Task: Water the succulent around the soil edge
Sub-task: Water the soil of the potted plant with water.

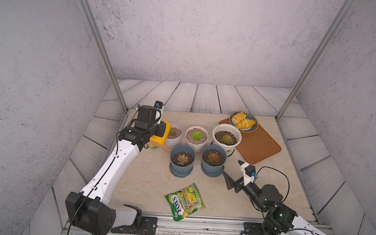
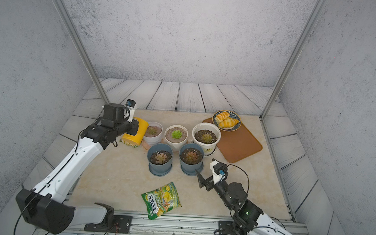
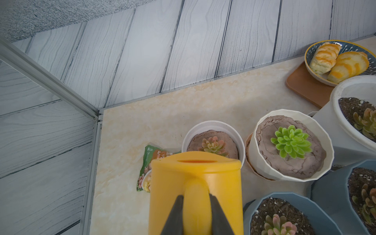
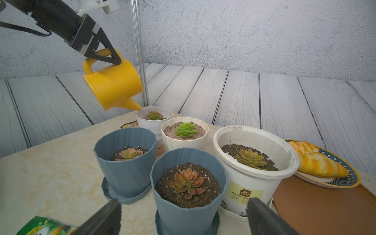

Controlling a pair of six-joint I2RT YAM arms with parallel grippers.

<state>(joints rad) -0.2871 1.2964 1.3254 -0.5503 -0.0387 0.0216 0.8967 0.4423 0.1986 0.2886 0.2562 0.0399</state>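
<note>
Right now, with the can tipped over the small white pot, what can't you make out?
- Water flow: at the watering can's spout, right wrist view, too fine to see.
- Spout: hidden behind the can's own body in the left wrist view.
- Packet behind the can: mostly hidden by it, left wrist view.
- Label on the large white pot: print too small to read, right wrist view.

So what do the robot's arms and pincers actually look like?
The left arm and right arm have white shells, black joints and loose black cables. The left pincer and right pincer each have two black wedge-shaped fingers. A green light glows on the right arm.
</note>
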